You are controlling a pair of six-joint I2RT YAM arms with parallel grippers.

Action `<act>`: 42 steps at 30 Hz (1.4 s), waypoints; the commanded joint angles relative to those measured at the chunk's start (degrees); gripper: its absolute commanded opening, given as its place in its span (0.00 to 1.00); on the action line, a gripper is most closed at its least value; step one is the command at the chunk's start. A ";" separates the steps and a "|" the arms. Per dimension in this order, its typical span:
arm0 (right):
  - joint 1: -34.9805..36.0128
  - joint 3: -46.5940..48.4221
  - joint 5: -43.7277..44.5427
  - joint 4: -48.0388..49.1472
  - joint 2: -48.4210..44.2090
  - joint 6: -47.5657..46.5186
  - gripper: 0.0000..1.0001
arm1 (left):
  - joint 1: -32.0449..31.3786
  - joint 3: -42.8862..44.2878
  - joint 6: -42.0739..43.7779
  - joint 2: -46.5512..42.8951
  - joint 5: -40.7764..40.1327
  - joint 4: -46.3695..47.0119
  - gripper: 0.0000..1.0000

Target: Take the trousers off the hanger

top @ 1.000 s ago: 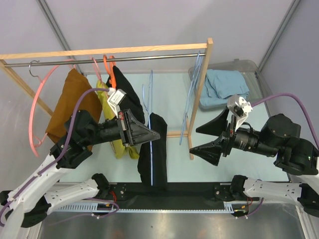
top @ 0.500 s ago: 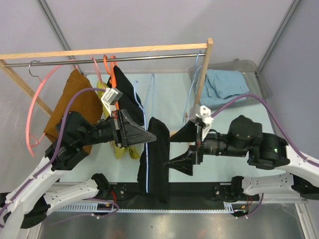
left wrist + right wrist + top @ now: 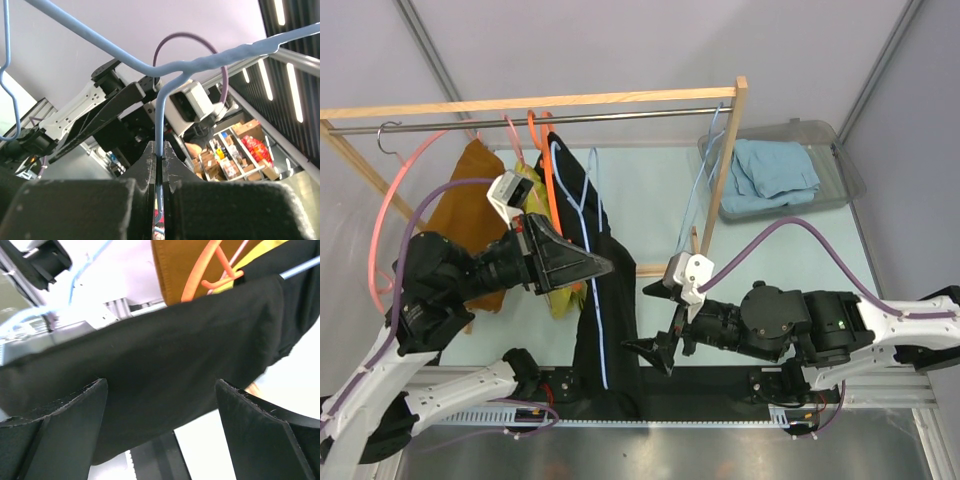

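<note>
The black trousers (image 3: 605, 330) hang folded over a light blue wire hanger (image 3: 588, 195), held off the rail at the table's front. My left gripper (image 3: 605, 266) is shut on the hanger's wire, which runs up between the fingers in the left wrist view (image 3: 161, 125). My right gripper (image 3: 652, 352) is open, right beside the lower part of the trousers. In the right wrist view the black cloth (image 3: 165, 370) lies just beyond the open fingers (image 3: 65, 415), which do not close on it.
A wooden rack with a metal rail (image 3: 520, 115) holds a brown garment (image 3: 470, 200), a yellow garment (image 3: 555, 290), an orange hanger (image 3: 542, 150) and a pink hanger (image 3: 395, 215). A clear bin (image 3: 840, 165) with a blue cloth (image 3: 770, 175) stands at the back right. A wooden post (image 3: 725, 180).
My left gripper drew the hanger and trousers left and up. My right arm swung in from the right, its open gripper now at the trousers' lower part.
</note>
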 commanded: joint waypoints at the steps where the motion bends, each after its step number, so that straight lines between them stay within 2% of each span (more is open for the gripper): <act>1: 2.26 1.40 8.43 2.59 -0.12 -2.21 0.93 | -0.10 5.10 -3.90 -0.51 -3.08 3.35 0.00; 8: 5.42 0.94 9.59 3.38 -2.49 -3.70 0.94 | -0.10 7.82 -2.76 -0.42 -7.47 -1.29 0.00; 13: 7.00 2.18 2.31 1.81 -3.55 -5.90 0.97 | -0.10 7.91 -0.74 -0.86 -12.12 -4.20 0.01; 20: 10.51 4.64 -1.48 -1.37 -1.71 -7.48 0.97 | -0.10 10.02 1.29 -0.16 -14.42 -6.93 0.00; 23: 11.57 4.91 -0.35 0.04 -0.40 -8.18 0.97 | -0.10 10.72 1.55 0.28 -14.60 -7.28 0.00; 29: 11.75 4.91 9.14 1.44 2.77 -9.33 0.96 | -0.10 11.25 1.82 0.89 -14.42 -7.20 0.00; 42: 7.36 3.77 8.36 0.48 3.83 -7.57 0.90 | -0.10 11.95 1.99 1.51 -12.23 -6.32 0.00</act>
